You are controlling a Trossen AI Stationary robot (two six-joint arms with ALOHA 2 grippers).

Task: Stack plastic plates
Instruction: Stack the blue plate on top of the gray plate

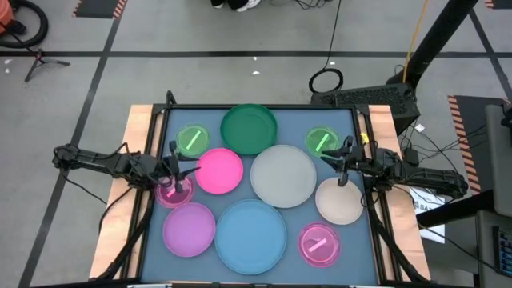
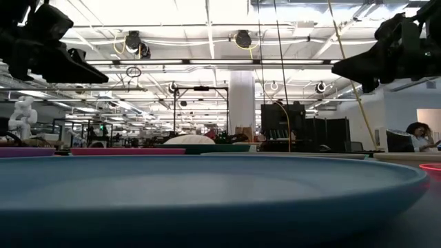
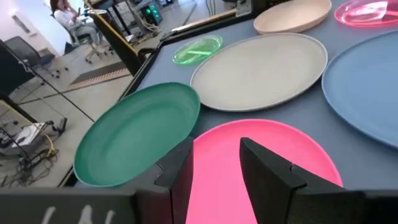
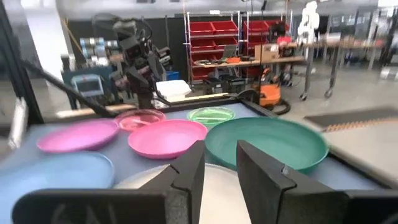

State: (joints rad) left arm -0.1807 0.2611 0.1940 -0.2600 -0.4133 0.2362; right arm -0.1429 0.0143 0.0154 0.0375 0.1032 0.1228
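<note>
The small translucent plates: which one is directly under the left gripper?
The small translucent pink plate on the table's left side, beside the hot pink plate. The left gripper hangs over it; the other small ones lie apart from it.

We see plates (image 1: 283, 175) crowding the table (image 1: 364, 240), seemingly nearly touching; only thin bare strips remain along its edges.

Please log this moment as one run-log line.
left gripper: open, empty, beside hot pink plate | right gripper: open, empty, beside grey-white plate | stacking: not started

Plates: blue (image 1: 251, 234), grey-white (image 1: 283, 175), dark green (image 1: 249, 128), hot pink (image 1: 219, 171), purple (image 1: 189, 229), beige (image 1: 339, 201).
</note>
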